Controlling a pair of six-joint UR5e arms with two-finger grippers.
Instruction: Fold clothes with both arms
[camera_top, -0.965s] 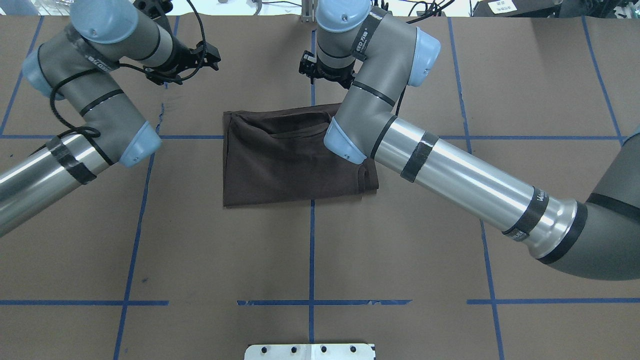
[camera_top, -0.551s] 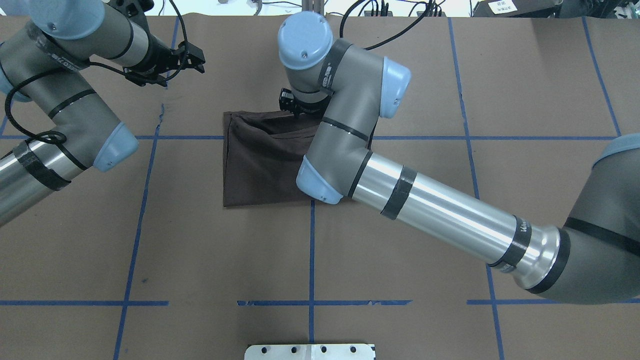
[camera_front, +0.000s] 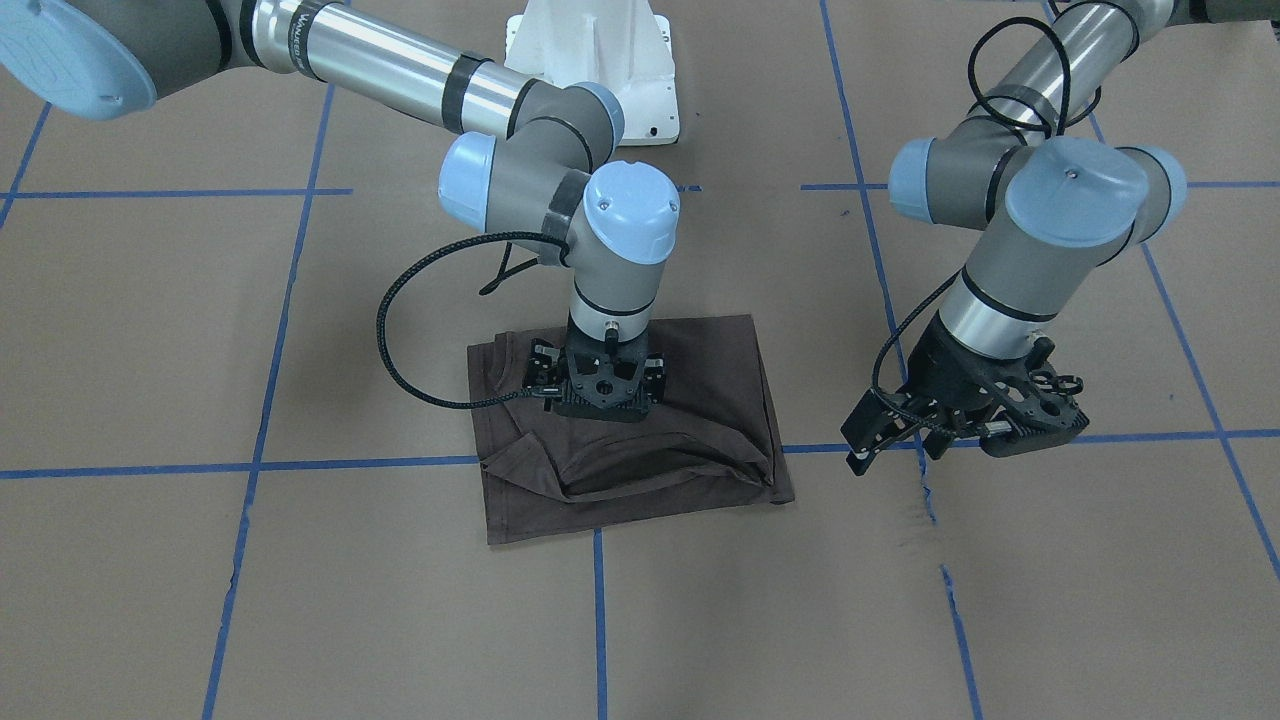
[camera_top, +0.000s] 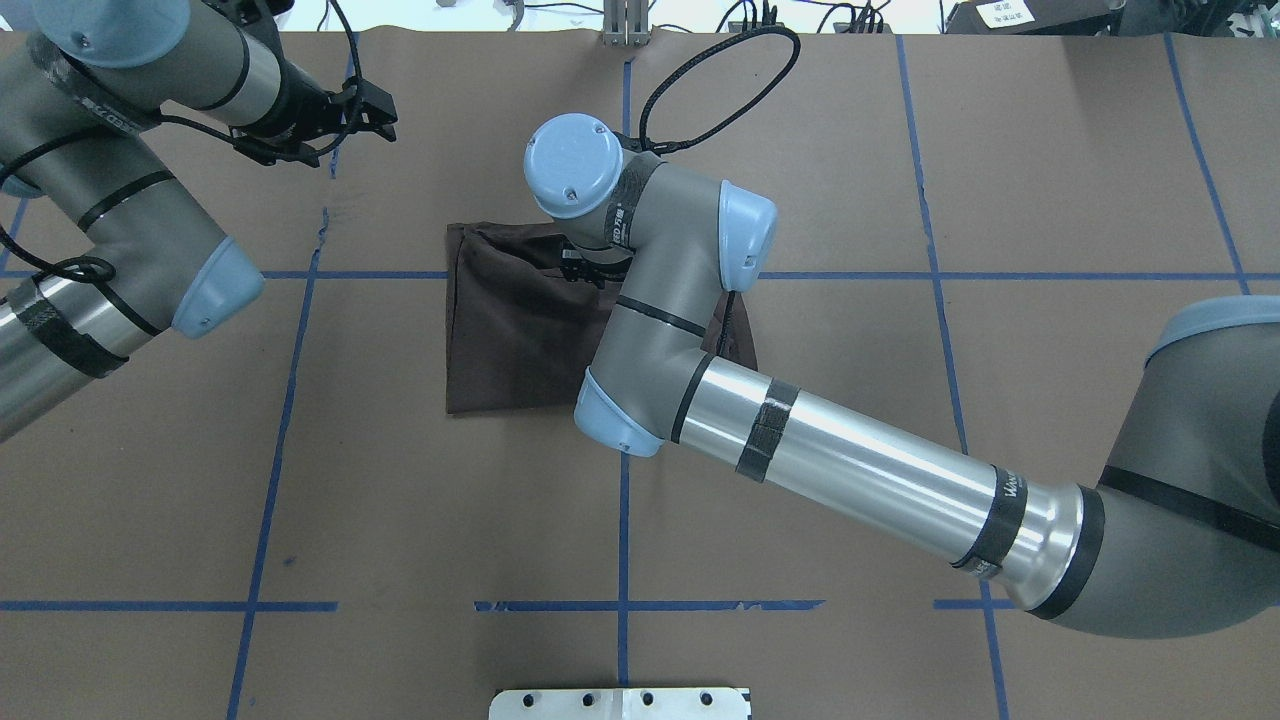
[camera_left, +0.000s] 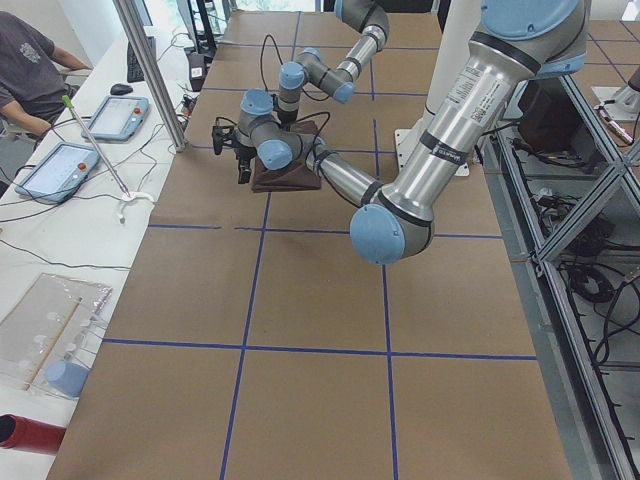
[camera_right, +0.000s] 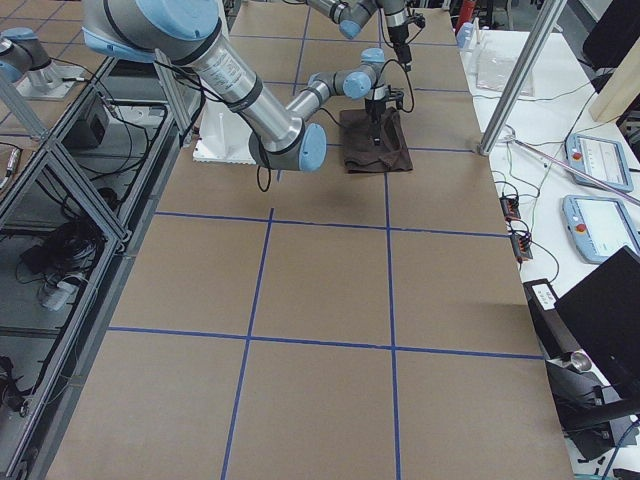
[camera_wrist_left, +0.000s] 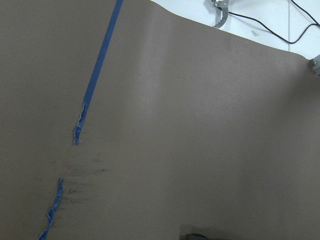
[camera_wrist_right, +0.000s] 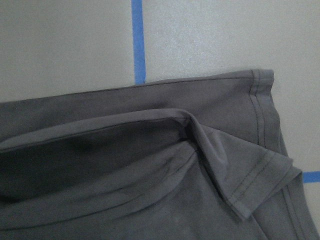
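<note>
Now, in the front-facing view your right arm (camera_front: 380, 58) reaches in from the upper left, bends at the elbow and turns its wrist straight down. That sets the right gripper (camera_front: 600, 398) upright over the folded T-shirt (camera_front: 705, 385), just above the cloth near its middle. You cannot tell how its jaws stand (the black body hides the fingertips). The left arm (camera_front: 1000, 270) hangs off to the shirt's side with its wrist tilted. The left gripper (camera_front: 885, 445) hovers over the brown paper table (camera_front: 300, 600), jaws apart with nothing between them, well apart from the shirt.

From overhead, the right forearm crosses the shirt's near right corner. The shirt lies mid-table over a crossing of blue tape lines (camera_top: 150, 605).

Both side views show the right wrist upright over the shirt, too small for you to judge the jaws.

The left wrist camera looks on bare paper and a torn tape line. The right wrist camera looks closely at the shirt's layered folds and a stitched sleeve hem.
</note>
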